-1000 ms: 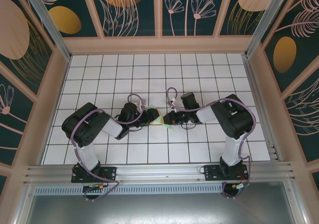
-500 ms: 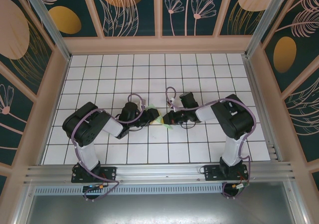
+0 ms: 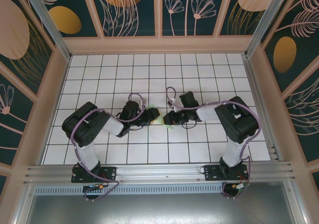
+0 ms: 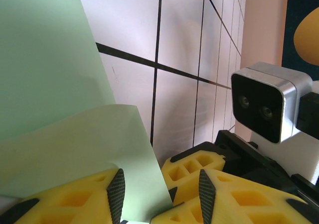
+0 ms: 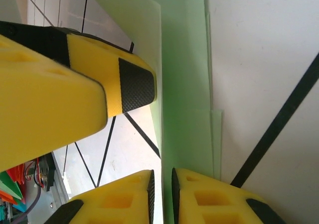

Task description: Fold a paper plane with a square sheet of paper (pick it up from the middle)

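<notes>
The square sheet of paper (image 3: 158,120) is pale mint green and folded into layers, lying at the table's middle between both grippers. Whether it has a paper plane's shape I cannot tell. My left gripper (image 3: 154,117) is open, its pads (image 4: 116,194) wide apart, and a folded flap of the paper (image 4: 75,149) lies between them against the left pad. My right gripper (image 3: 168,118) faces it from the right. In the right wrist view its jaws (image 5: 162,194) stand slightly parted around the paper's edge (image 5: 187,99), with a sliver of daylight beside the paper. The left gripper's finger (image 5: 134,84) rests just above.
The white gridded tabletop (image 3: 149,74) stretches around the grippers, bounded by the tan wall (image 3: 159,45) at the back and sides. The right wrist camera (image 4: 266,107) hangs close in front of the left fingers. A metal rail (image 3: 159,171) runs along the near edge.
The right jaws have parted a little from fully shut. The left gripper has stayed where it was beside the paper. The paper stays in place.
</notes>
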Available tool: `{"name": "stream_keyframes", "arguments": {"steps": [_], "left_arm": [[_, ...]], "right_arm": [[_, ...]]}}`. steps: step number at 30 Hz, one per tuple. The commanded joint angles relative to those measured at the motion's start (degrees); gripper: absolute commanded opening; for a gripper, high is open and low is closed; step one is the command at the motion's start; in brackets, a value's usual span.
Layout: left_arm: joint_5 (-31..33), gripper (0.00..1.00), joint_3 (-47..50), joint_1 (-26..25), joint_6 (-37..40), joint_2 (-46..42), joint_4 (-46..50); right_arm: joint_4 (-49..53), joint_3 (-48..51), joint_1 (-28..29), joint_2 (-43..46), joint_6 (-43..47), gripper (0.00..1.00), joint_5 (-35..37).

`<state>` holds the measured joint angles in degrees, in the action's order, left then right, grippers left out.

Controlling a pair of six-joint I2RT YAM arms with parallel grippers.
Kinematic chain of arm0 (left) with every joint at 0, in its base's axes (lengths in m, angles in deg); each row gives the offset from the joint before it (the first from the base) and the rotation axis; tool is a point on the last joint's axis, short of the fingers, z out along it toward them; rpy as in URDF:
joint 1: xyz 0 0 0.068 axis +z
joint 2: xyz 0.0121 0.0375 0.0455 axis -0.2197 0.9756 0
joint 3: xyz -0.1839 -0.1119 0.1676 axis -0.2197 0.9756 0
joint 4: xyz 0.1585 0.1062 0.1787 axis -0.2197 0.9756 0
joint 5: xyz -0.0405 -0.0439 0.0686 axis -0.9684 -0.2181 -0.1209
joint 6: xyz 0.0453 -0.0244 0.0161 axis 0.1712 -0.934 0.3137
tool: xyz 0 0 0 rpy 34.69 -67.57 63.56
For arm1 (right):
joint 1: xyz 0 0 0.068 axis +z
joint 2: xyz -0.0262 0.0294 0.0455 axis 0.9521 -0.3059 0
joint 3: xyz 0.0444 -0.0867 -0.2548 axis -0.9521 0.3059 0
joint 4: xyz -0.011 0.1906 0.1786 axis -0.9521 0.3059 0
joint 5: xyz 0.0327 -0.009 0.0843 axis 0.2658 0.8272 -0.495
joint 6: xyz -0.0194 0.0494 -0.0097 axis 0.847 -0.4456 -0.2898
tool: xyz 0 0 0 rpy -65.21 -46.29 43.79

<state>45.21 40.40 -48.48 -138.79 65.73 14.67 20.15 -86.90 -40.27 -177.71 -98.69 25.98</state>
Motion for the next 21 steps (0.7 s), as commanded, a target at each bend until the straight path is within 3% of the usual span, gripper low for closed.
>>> {"name": "stream_keyframes", "arguments": {"steps": [1,21], "left_arm": [[3.24,0.46,-0.63,-0.37,0.46,2.52,7.06],[1.3,0.47,-4.75,-0.28,4.0,0.0,8.73]], "right_arm": [[2.77,-0.4,-0.23,2.13,1.48,0.21,0.37],[1.12,2.77,-0.22,-3.38,2.17,0.03,1.64]]}}
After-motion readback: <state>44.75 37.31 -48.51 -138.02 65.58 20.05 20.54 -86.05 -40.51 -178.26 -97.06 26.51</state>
